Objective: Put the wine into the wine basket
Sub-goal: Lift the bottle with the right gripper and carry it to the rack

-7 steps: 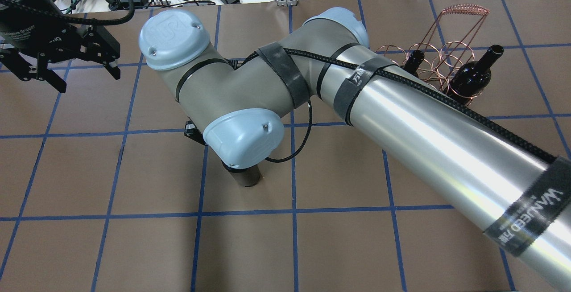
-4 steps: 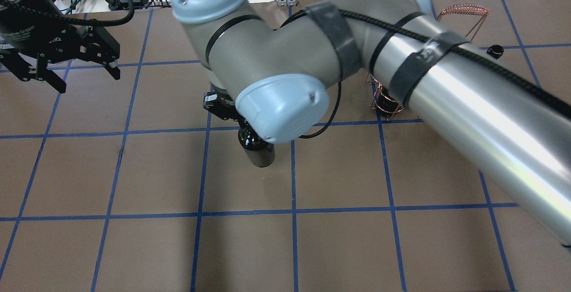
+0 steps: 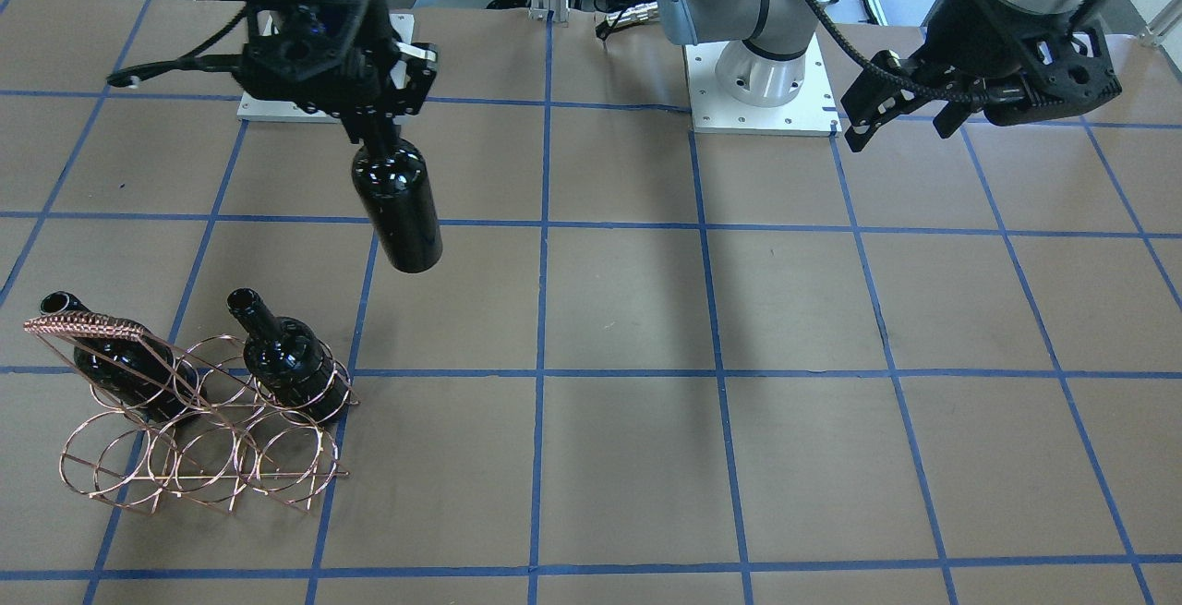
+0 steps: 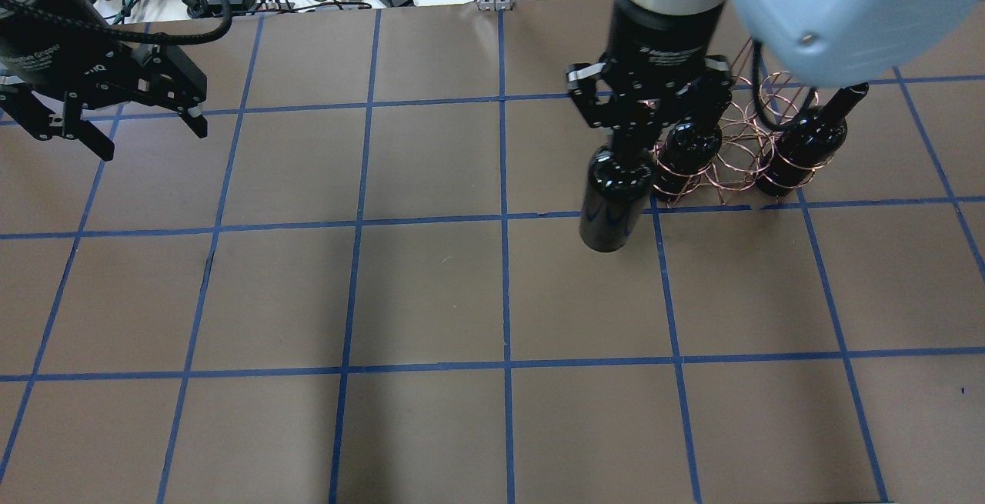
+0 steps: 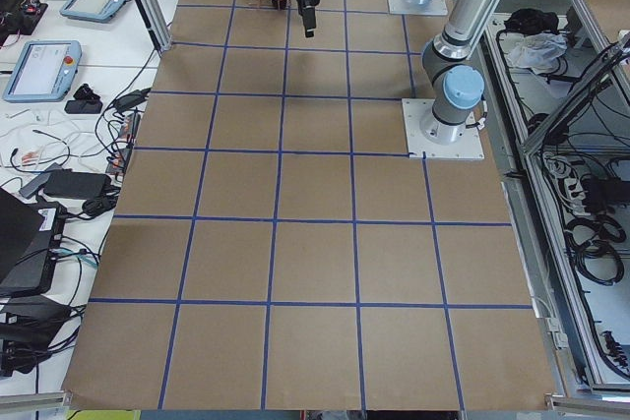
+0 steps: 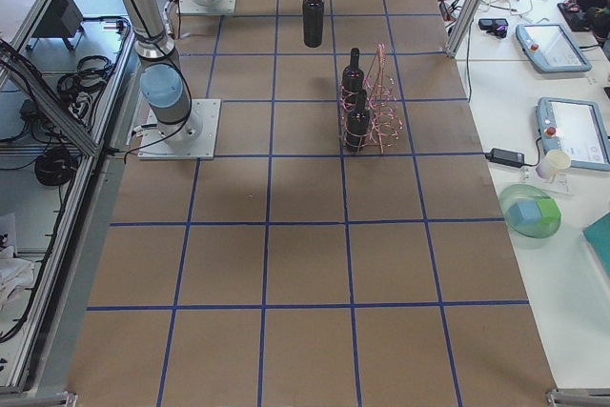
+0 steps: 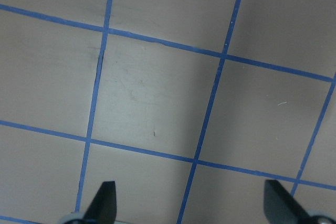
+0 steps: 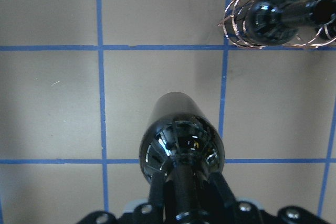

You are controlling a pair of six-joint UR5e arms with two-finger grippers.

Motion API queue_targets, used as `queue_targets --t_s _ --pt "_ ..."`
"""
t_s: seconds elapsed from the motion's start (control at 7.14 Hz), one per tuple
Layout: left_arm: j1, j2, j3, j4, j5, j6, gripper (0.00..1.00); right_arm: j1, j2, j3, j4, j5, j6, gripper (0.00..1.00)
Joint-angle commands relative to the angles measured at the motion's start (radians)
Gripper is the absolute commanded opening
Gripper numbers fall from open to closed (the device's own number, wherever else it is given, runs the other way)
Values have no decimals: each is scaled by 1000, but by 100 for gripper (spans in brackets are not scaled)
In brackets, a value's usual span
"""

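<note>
Right fingers (image 8: 223, 195) are clamped on the neck of the bottle (image 3: 397, 208), which hangs neck-up off the table (image 3: 646, 309), near the basket (image 3: 92, 326) but not in it. Two other bottles (image 3: 291, 365) (image 3: 120, 369) sit tilted in its rings. Left fingers (image 7: 105, 200) are spread wide with nothing between them, way off over bare table.

Wine (image 3: 397, 208) under right gripper (image 3: 374, 129), wine basket (image 3: 199, 457) near, bottle (image 3: 291, 369) in each end loop, left gripper (image 4: 154, 141) well apart.
</note>
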Motion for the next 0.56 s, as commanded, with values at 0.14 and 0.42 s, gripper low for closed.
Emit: queue_targets --t_s 0.14,0.42 --pt "3 0 0 0 13 0 100 -246 -20 -1 24 -45 -296 3" --pt "3 0 -1 2 13 1 100 -343 -20 -1 19 -35 -343 2"
